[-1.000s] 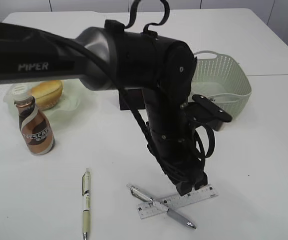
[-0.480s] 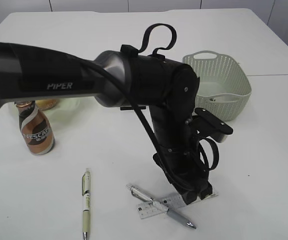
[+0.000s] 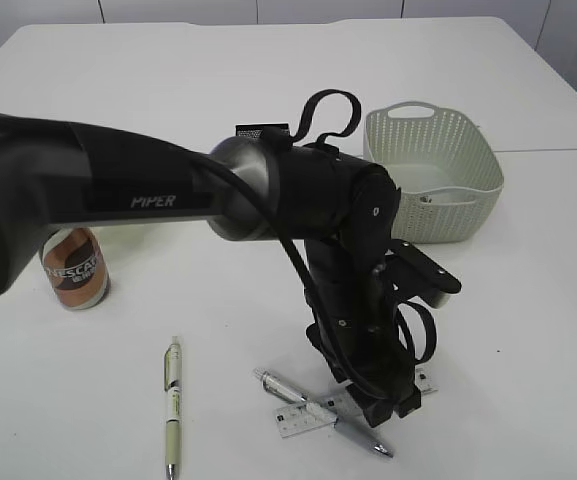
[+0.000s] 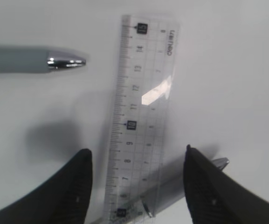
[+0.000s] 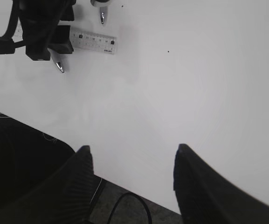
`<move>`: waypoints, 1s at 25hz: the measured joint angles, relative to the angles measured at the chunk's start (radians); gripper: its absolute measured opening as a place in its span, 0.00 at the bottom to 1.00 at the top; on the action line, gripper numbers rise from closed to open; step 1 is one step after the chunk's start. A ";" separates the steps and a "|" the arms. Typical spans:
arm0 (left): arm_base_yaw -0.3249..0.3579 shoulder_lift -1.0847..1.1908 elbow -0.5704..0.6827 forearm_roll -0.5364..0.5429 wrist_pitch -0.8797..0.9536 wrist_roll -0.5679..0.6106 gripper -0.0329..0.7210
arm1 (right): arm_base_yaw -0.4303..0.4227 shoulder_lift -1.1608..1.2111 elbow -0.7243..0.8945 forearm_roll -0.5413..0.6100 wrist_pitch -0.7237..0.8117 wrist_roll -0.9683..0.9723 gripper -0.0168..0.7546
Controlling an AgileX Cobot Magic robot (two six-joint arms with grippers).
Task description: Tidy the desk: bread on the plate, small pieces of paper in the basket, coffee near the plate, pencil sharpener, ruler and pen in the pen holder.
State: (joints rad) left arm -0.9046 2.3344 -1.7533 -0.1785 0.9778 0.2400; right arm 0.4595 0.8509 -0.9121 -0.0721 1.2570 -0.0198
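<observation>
You are working on the short clear plastic ruler with black scale markings [image 4: 141, 121], which is lying flat on the plain white desk [image 3: 528, 330] at the bottom centre of the exterior view, with a silver-grey pen [image 3: 323, 411] lying across it. In the left wrist view the ruler is running up the middle of the frame, between the two black fingers; the pen's grey barrel is showing through its lower end, so the pen seems to be lying under the ruler there, though the blur makes that uncertain.

The left gripper [image 4: 136, 179] is hovering low over the ruler with its jaws spread wider than the ruler and gripping nothing. The right gripper [image 5: 132, 175] is waiting near the desk's edge, lower part of its own frame, jaws likewise apart and empty.

A cream-coloured pen with a silver clip [image 3: 173, 400] is lying alone at the lower left. The brown coffee bottle with the white swirl label [image 3: 74, 277] is standing at the left, its top hidden by the arm. The pale grey-green woven-pattern basket [image 3: 438, 165] is sitting at the upper right. A sliver of the black mesh pen holder [image 3: 260, 130] is peeking out above the arm.

You are, by my judgement, only part-way: ruler and three pens are left to put away. Only an edge of the plate is showing, and the bread, paper wads and sharpener are not showing, so I cannot tell their state.
</observation>
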 joint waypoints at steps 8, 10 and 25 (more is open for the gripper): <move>0.000 0.016 0.000 0.000 -0.004 0.000 0.65 | 0.000 0.000 0.000 0.000 0.000 0.000 0.55; 0.000 0.016 0.000 0.000 -0.007 0.000 0.65 | 0.000 0.000 0.000 0.000 0.000 0.000 0.55; 0.000 0.016 0.000 0.025 -0.030 0.000 0.65 | 0.000 0.000 0.000 0.000 0.000 0.000 0.55</move>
State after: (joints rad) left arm -0.9046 2.3507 -1.7533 -0.1534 0.9483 0.2400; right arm 0.4595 0.8509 -0.9121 -0.0721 1.2570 -0.0198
